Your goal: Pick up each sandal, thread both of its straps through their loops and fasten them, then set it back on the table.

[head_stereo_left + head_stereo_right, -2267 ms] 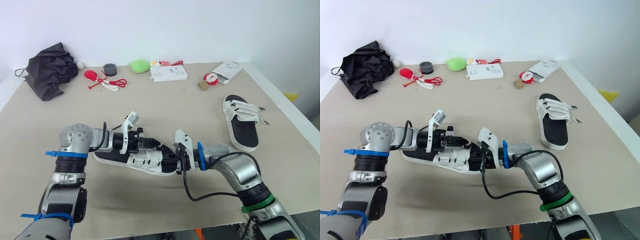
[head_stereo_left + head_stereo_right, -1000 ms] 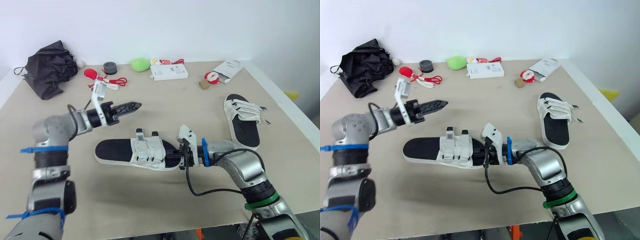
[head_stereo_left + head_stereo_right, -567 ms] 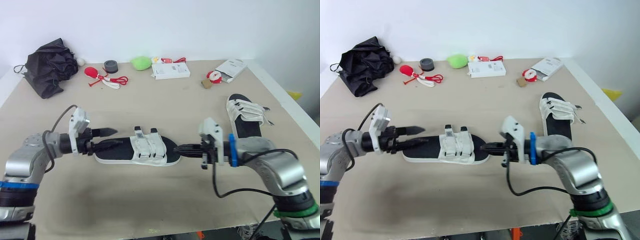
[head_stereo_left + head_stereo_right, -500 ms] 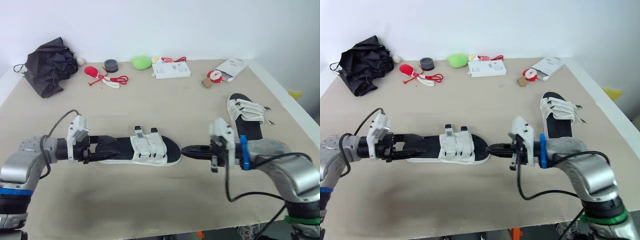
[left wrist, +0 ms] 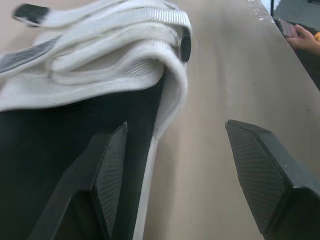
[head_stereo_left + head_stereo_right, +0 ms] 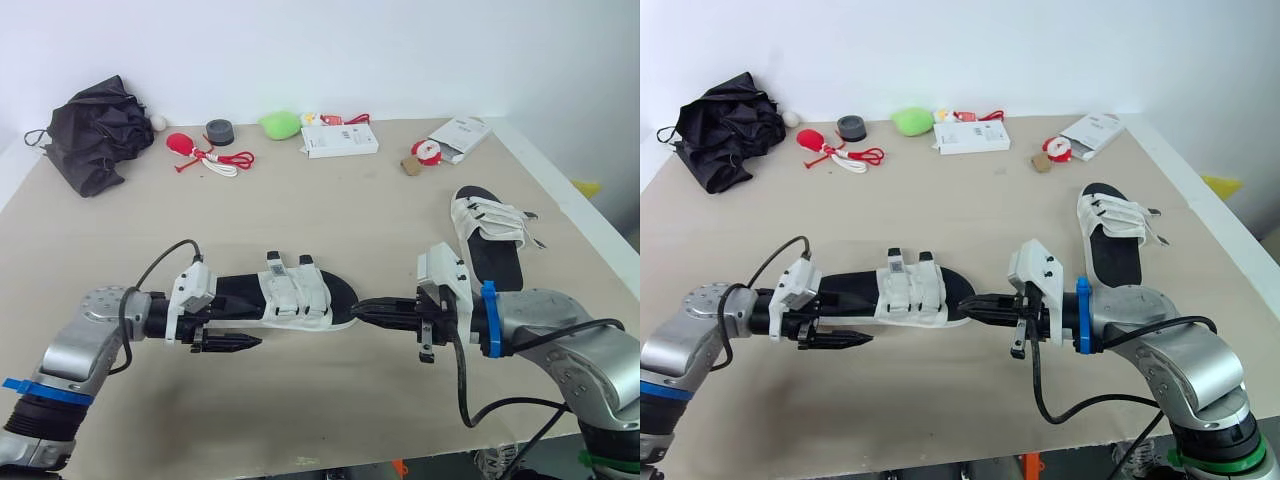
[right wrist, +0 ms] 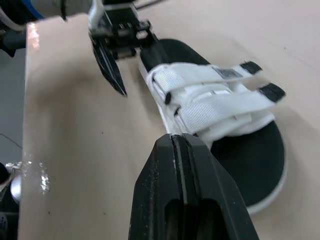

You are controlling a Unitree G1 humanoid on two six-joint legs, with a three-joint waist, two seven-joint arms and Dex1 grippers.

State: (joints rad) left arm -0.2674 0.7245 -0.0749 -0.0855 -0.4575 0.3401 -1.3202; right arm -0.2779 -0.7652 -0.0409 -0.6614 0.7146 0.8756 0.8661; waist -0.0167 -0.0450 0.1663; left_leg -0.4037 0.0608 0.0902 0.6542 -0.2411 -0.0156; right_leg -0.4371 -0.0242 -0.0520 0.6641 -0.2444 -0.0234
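Observation:
The near sandal, black sole with two white straps folded across it, lies flat mid-table. My left gripper is open at its heel end, straddling the near rim. In the left wrist view one finger lies over the black sole and the other over bare table, with nothing gripped. My right gripper is shut with nothing in it, its tip at the sandal's toe end; its wrist view has the shut fingertips just short of the straps. The second sandal lies at the right.
Along the far edge lie a black umbrella, a red item with cord, a grey roll, a green object, a white box and a white packet. A person's hand shows beyond the table.
The near sandal went from tilted between both grippers to lying flat. My left gripper swung away, then returned low to the heel end. The right gripper drew back, then neared the toe again.

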